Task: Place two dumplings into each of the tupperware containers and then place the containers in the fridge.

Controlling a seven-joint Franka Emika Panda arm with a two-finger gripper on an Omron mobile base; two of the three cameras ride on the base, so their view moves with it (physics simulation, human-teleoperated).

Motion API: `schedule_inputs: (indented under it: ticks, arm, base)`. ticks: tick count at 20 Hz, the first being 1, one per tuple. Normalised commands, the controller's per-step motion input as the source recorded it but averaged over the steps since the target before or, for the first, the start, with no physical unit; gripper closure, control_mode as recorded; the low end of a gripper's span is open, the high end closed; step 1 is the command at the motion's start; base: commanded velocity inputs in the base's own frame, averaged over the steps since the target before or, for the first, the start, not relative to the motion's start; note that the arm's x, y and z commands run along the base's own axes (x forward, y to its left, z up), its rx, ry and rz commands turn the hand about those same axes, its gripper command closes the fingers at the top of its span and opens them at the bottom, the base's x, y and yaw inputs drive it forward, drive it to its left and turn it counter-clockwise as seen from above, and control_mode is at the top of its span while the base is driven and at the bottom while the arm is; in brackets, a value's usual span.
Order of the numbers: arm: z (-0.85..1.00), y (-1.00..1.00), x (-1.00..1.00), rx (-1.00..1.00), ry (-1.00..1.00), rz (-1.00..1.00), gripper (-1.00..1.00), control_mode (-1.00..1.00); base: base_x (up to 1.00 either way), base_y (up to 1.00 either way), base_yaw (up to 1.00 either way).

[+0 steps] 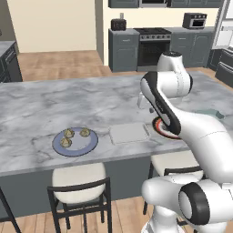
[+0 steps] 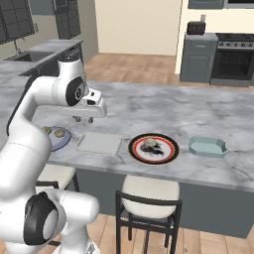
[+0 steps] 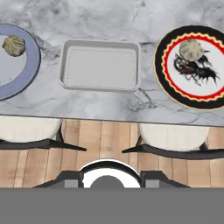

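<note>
Three dumplings [image 1: 75, 136] lie on a round blue-grey plate [image 1: 91, 144] at the counter's front left. Another dumpling [image 3: 191, 49] rests on the red-and-black-rimmed plate [image 2: 171, 154]. One whitish tupperware container [image 3: 100, 65] stands empty between the two plates, and a blue-green one [image 2: 207, 146] sits right of the red-rimmed plate. My gripper [image 2: 83, 119] hangs above the counter roughly in line with the whitish container's middle, pointing down. In the hand view its fingertips [image 3: 70, 180] stand apart and nothing is between them, so it is open. The fridge [image 1: 225, 41] shows at the far right.
The marble island counter [image 1: 54, 102] runs wide behind the plates. Two stools [image 1: 77, 179] stand under its front edge. Grey cabinets with a black oven [image 1: 152, 48] line the back wall.
</note>
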Motion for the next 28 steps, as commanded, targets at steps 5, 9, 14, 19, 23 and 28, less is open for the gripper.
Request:
schedule_inputs:
  ticks: [5, 9, 14, 19, 23, 28]
  arm:
    - [-0.03, 0.27, 0.00, 0.00, -0.04, 0.00, -1.00, -1.00]
    - [-0.14, 0.81, -0.01, 0.00, -0.02, 0.00, -1.00, -1.00]
    - [-0.37, 1.00, -0.12, 0.00, 0.01, 0.00, -1.00, -1.00]
    - [-0.66, 0.96, -0.03, 0.05, 0.08, 0.00, -1.00, -1.00]
    - [-0.34, 0.68, 0.04, 0.29, 0.07, 0.00, -1.00, -1.00]
    - [-0.07, 0.65, 0.31, 0.09, 0.03, -0.04, -1.00, -1.00]
  base:
    - [0.00, 0.00, 0.00]
    - [0.00, 0.00, 0.00]
    - [0.00, 0.00, 0.00]
    - [0.00, 0.00, 0.00]
    - [0.00, 0.00, 0.00]
    - [0.00, 0.00, 0.00]
